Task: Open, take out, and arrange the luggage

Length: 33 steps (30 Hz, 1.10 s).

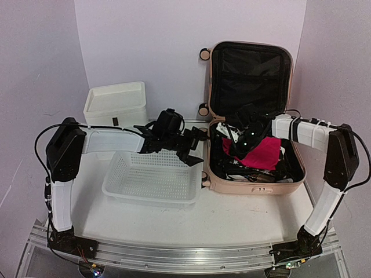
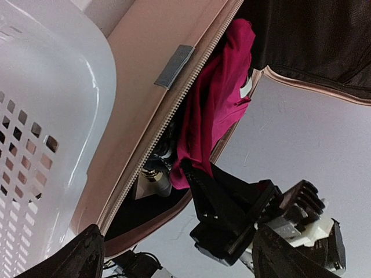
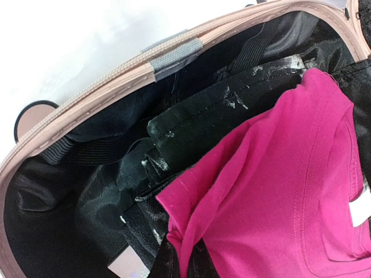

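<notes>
The luggage (image 1: 249, 184) lies open at the right, with its lid upright. Inside it the right gripper (image 1: 244, 139) pinches a magenta garment (image 1: 262, 153) among dark clothes. The garment's white tag (image 3: 360, 207) cannot be read. Just left, the left gripper (image 1: 195, 147) hangs spread above a white perforated basket (image 1: 124, 188). Behind it stands a white drawer unit (image 1: 116, 101).

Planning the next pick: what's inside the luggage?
In the luggage, a magenta garment lies over black fabric; other items beneath are only partly covered.

White table (image 1: 232, 217) is boxed in by pale lilac walls (image 1: 145, 35) at 9, 12 and 3 o'clock; metal rail (image 1: 174, 253) is fitted at 6.
</notes>
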Available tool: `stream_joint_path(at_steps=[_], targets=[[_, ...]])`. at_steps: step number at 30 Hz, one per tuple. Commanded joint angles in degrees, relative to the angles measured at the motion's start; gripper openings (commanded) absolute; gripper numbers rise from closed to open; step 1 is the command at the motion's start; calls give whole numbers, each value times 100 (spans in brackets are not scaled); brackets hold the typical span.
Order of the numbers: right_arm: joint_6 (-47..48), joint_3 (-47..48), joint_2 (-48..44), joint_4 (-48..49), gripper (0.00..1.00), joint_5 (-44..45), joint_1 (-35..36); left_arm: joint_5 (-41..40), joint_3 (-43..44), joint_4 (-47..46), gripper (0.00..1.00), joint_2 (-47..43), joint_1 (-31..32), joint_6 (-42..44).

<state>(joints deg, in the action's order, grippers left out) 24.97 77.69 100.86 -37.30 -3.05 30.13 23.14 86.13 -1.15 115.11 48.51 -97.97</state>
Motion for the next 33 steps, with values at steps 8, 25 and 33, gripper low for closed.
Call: stream_joint_path(at_steps=[8, 25, 33], targets=[[-124, -371, -757, 688, 0, -570, 14, -450, 1427, -187, 89, 981, 257, -449], [-94, -712, -1132, 847, 0, -859, 25, -455, 3007, 419, 88, 2263, 392, -264], [-119, -923, -1383, 847, 0, -981, 20, -584, 3322, 510, 73, 2510, 347, 134]])
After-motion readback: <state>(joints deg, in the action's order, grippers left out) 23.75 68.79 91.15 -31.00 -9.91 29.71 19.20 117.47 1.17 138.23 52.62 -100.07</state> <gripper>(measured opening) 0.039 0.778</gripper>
